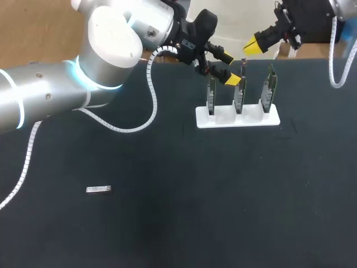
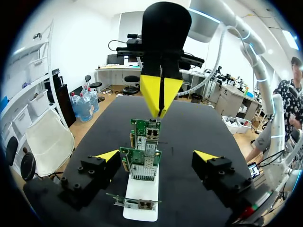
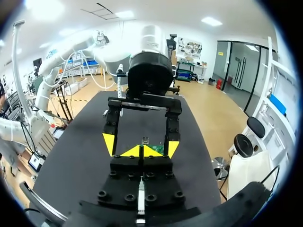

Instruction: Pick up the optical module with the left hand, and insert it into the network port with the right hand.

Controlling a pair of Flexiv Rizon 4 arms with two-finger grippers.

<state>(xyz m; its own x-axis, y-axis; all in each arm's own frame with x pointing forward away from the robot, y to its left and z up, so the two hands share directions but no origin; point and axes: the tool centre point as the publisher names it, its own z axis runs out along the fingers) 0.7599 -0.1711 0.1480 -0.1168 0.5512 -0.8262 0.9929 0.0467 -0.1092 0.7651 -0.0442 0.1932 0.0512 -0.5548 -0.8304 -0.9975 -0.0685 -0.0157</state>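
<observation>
An optical module lies flat on the dark tabletop, at about 8 o'clock from the middle of the head view, well apart from both arms. Nothing holds it. The left hand hangs open, its yellow tips wide apart, above the white holder in which three green network cards stand upright. In the left wrist view the cards are between and below its fingers; whether a tip touches a card I cannot tell. The right hand is at about 1 o'clock from the holder, its two tips pressed together with nothing visible between them.

I judge the task to be near its end, with a module already standing in the top of the middle card but still to be pushed in. For the next move the shut right hand has to come down on the module in the middle card and push it in, while the left hand stays where it is. The module is small and flat, so fingers kept too high can slip over it
</observation>
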